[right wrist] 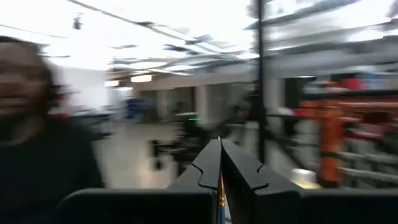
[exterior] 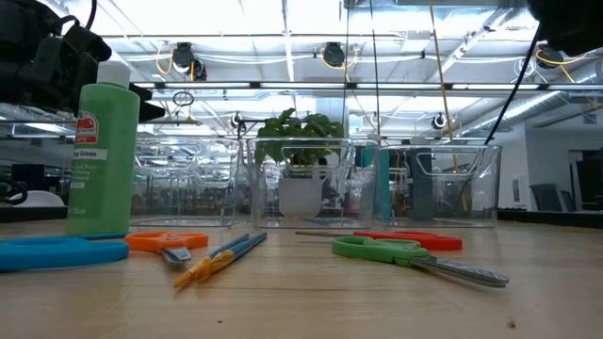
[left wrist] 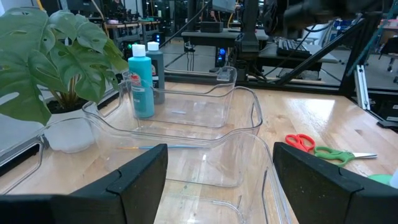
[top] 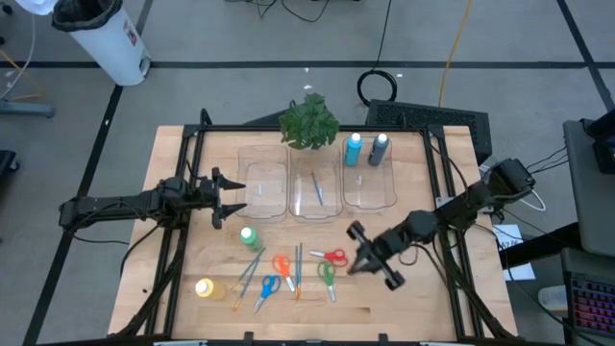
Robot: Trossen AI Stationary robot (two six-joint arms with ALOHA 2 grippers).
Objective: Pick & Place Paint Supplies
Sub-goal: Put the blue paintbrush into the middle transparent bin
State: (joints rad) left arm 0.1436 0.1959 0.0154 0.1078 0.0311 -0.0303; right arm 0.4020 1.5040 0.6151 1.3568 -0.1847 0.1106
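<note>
Three clear bins are standing in a row at the back of the table (top: 404, 288), a leafy plant (top: 309, 122) just behind them; the left bin (top: 263, 188) is looking empty; the middle bin (top: 316, 189) is holding one thin brush (top: 317, 188); the right bin (top: 370, 178) is holding a light blue bottle (top: 354, 148) and a dark blue bottle (top: 379, 149), both upright w/ white caps.

In front of the bins, the rest of the supplies are lying loose: green bottle (top: 249, 236) upright, yellow bottle (top: 206, 287) near the front left, several brushes (top: 248, 273) fanned out, plus scissors w/ red (top: 331, 256), orange (top: 282, 264), green (top: 327, 276) and blue (top: 268, 285) handles, blades mixed among the brushes.

Left gripper (top: 231, 198) is hovering by the left bin's outer side, fingers spread wide, nothing between them; right gripper (right wrist: 220, 186) is pinching shut on a thin brush w/ a blue-and-orange shaft, raised off the table near the red scissors, its camera facing the room where a person (right wrist: 37, 124) is showing.
</note>
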